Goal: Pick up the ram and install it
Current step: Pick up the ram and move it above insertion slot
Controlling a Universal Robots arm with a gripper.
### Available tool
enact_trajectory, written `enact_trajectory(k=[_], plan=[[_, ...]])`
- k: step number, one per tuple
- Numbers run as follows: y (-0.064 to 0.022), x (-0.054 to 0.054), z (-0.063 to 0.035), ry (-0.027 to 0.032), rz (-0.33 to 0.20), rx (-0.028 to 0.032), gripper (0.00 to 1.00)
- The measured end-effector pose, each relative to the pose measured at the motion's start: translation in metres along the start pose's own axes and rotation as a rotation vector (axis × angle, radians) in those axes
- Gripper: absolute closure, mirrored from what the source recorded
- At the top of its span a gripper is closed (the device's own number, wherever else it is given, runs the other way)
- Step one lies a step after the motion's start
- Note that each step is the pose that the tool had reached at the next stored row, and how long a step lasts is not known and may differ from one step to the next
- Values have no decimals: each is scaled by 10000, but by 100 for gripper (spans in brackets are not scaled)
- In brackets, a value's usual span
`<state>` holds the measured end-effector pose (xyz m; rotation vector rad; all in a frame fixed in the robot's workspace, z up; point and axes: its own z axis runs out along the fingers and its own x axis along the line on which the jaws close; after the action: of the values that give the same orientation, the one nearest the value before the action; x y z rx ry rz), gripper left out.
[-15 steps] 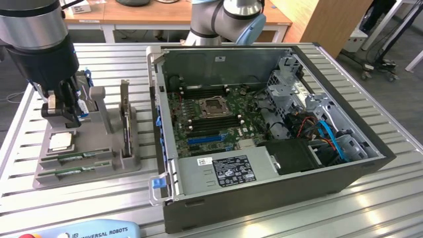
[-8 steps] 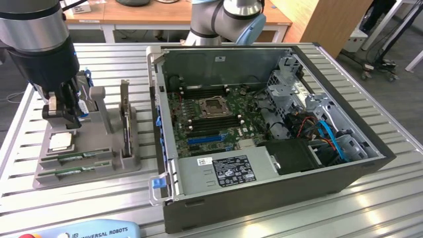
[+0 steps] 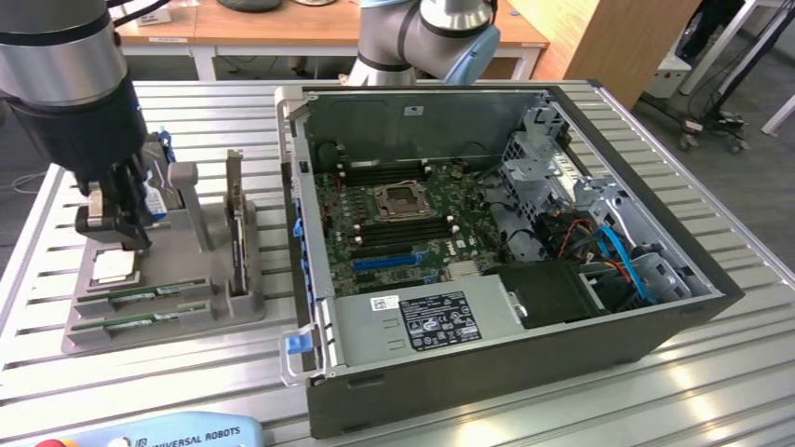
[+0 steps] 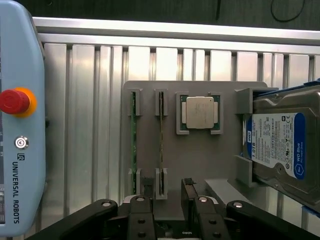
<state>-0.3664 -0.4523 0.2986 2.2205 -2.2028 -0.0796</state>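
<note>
Slatted metal counter (image 3: 720, 400) on my feed, with an open PC case (image 3: 497, 363) on the exterior view's right and a grey holder (image 4: 200, 160) on its left. I see the ram (image 4: 161, 137) lying in its slot in the holder, with its twin (image 4: 133, 137) in the slot just beside it, both untouched. Beyond them in the holder sit the processor (image 4: 200, 112) and the drive (image 4: 280, 145). My hand (image 4: 167, 192) hangs over the holder, fingers spread, gripping nothing. A pendant (image 4: 20, 125) lies on the counter beside the holder.
</note>
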Motion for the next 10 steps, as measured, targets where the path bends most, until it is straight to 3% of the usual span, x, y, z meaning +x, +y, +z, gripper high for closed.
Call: enact_trajectory(k=[10], plan=[[10, 146, -4, 0, 0, 0, 64]])
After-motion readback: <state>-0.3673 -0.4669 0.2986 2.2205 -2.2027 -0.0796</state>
